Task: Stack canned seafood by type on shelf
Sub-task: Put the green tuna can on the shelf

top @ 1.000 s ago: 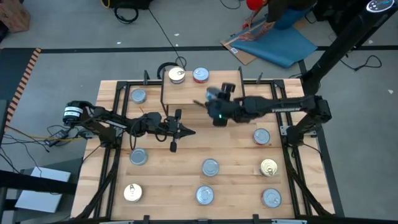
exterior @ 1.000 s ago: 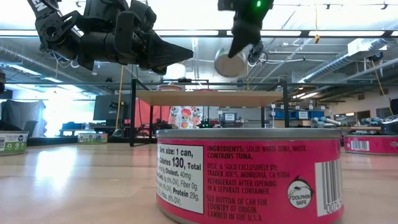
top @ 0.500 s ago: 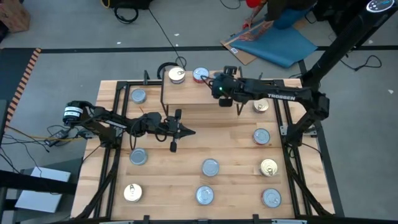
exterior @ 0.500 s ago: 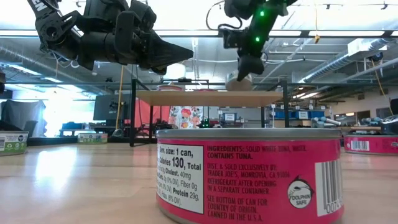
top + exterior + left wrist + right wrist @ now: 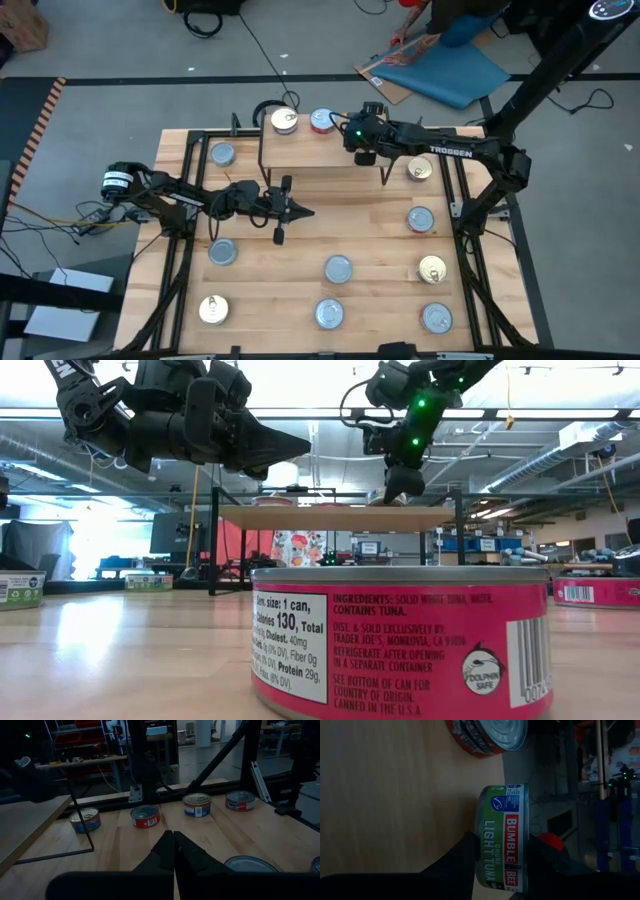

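My right gripper (image 5: pixel 348 137) is over the far right part of the shelf (image 5: pixel 310 155), shut on a green-labelled tuna can (image 5: pixel 502 837). In the low view it (image 5: pixel 393 490) hangs just above the shelf board (image 5: pixel 330 517). A gold-topped can (image 5: pixel 284 121) and a red can (image 5: pixel 322 121) stand on the shelf's far edge; the red can (image 5: pixel 485 735) lies just ahead of the held one. My left gripper (image 5: pixel 308 212) is shut and level above the table, near the shelf's front, holding nothing. My right gripper pinches the tuna can between its two fingers, one finger (image 5: pixel 467 850) at the can's bottom face and the other (image 5: pixel 537 852) at its top face. The label wall (image 5: pixel 512 845) faces the wrist. The fingers slant down from the table's right. The can sits about level, close over the shelf board; whether it touches the board cannot be told.
Several cans stand loose on the table: silver ones (image 5: pixel 222 154) (image 5: pixel 338 268) (image 5: pixel 421 219), gold ones (image 5: pixel 420 170) (image 5: pixel 432 268). A pink tuna can (image 5: pixel 400 645) fills the front of the low view. The shelf's black wire legs (image 5: pixel 82 820) stand near my left gripper.
My right gripper has carried the can toward the table's far edge and down, from above the shelf's near right part to just over its far right part. The wrist has rolled, turning the can from standing on edge to about level.
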Controlling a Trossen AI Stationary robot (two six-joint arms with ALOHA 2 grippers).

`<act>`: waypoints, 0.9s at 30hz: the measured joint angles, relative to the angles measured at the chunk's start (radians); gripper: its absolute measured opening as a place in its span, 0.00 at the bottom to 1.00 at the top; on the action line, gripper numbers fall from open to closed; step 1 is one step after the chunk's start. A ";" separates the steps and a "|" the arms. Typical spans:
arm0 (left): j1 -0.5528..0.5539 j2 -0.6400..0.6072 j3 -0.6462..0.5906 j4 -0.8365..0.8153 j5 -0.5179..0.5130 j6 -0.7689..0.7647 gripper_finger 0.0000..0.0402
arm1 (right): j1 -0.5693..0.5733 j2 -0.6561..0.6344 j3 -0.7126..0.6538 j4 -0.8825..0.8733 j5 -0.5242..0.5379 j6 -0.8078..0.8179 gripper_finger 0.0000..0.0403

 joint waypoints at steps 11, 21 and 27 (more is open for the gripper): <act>0.000 0.000 0.000 0.000 0.000 0.000 0.00 | -0.020 0.000 -0.002 0.015 -0.020 -0.007 0.46; 0.000 0.000 0.000 0.000 0.000 0.000 0.00 | -0.022 0.000 -0.003 0.015 -0.012 0.013 0.57; 0.000 0.000 0.000 0.000 0.000 0.000 0.00 | -0.024 0.000 -0.003 0.015 -0.009 0.038 0.60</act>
